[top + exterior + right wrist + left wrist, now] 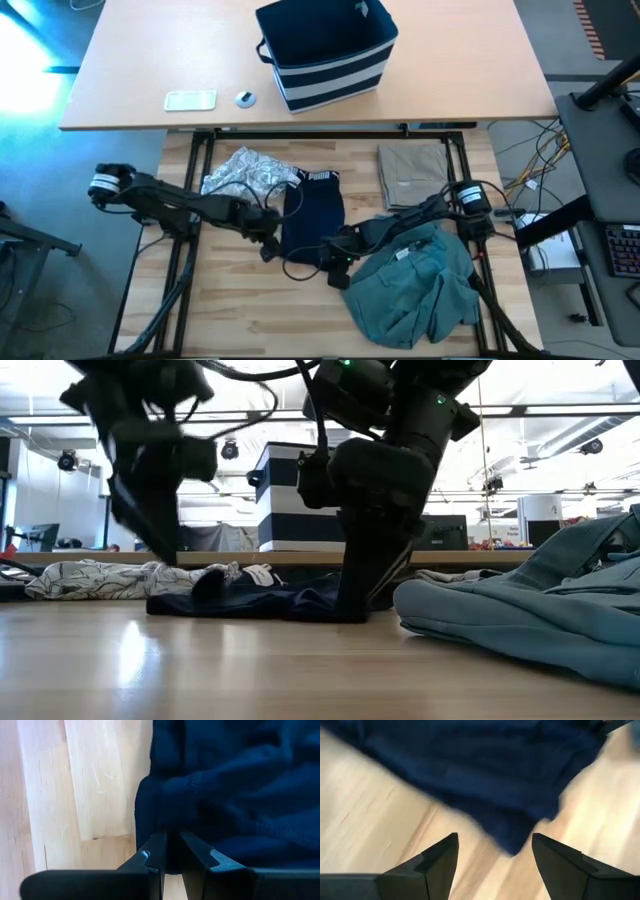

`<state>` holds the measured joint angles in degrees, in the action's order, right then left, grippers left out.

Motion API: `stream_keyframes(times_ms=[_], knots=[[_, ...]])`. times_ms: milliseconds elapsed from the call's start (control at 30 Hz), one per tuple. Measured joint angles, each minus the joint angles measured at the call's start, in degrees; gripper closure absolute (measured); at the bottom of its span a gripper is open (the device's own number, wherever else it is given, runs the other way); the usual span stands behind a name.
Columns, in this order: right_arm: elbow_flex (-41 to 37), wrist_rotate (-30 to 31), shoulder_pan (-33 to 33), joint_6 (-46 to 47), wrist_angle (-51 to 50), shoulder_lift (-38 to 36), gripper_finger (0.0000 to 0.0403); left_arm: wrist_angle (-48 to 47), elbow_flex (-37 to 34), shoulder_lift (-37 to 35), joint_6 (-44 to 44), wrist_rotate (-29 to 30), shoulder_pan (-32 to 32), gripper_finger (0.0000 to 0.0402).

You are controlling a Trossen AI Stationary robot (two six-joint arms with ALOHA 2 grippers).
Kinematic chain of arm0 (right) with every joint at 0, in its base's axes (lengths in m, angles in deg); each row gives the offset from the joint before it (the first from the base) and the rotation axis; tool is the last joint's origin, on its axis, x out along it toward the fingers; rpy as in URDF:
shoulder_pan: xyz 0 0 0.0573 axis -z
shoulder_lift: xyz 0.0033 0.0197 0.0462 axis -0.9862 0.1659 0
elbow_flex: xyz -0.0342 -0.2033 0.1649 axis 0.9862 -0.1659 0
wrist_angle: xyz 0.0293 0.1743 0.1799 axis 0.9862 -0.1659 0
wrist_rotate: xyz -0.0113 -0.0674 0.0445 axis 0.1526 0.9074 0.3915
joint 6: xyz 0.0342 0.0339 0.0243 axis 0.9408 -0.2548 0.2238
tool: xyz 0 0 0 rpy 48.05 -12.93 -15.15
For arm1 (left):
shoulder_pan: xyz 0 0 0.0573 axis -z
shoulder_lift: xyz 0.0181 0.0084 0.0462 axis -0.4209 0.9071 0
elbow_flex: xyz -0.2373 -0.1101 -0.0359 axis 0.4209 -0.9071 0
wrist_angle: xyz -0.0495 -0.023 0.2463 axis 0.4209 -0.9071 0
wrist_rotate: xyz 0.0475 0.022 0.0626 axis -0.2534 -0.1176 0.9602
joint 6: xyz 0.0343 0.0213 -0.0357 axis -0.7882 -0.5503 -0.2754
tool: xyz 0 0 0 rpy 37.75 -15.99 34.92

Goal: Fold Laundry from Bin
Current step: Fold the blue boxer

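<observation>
Teal garment (415, 285) lay nearest, one of four garments on the wooden table (230, 310). Right gripper (338, 262) pinched the navy garment's (312, 215) near hem; left gripper (270, 243) hovered beside it, spread and empty. Beyond lay patterned (245, 175) and tan (412, 172) pieces, then one striped bin (330, 50).

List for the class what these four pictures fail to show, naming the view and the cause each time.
- Bin: its floor is lost in shadow in the high view; the arms cover part of it in the low view.
- Navy garment: its near edge lies under both arms in the high view; blurred in the left wrist view.
- Small objects on the far table: too small to identify.
</observation>
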<state>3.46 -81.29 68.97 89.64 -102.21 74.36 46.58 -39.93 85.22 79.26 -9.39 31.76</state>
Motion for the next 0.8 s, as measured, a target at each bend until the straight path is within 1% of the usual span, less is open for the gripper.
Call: stream_keyframes(times_ms=[100,167,333,500,633,800], knots=[[0.0,0.1,0.0,-0.2,-0.2,-0.4,0.0365,1.1,2.4,-0.6,0.3,0.0,0.0,0.0164],[0.0,0.1,0.0,-0.6,-0.2,-0.5,0.0365,4.1,3.5,0.0,0.3,0.7,-0.1,0.0164],[0.0,0.2,0.0,-0.7,-0.4,-0.5,0.0365,7.9,3.4,5.8,0.2,1.0,-0.2,0.0164],[0.0,0.2,0.0,-1.1,-1.7,-0.6,0.0365,1.3,3.3,12.3,-2.0,1.2,-0.2,0.0164],[0.0,-2.1,-0.2,-4.8,-3.4,-0.9,0.0365,-2.0,3.3,12.7,-3.7,1.3,-0.2,0.0164],[-0.2,-2.7,0.1,-5.9,-4.5,-2.8,0.0365,-0.7,3.3,11.7,-3.8,1.3,0.3,0.0164]])
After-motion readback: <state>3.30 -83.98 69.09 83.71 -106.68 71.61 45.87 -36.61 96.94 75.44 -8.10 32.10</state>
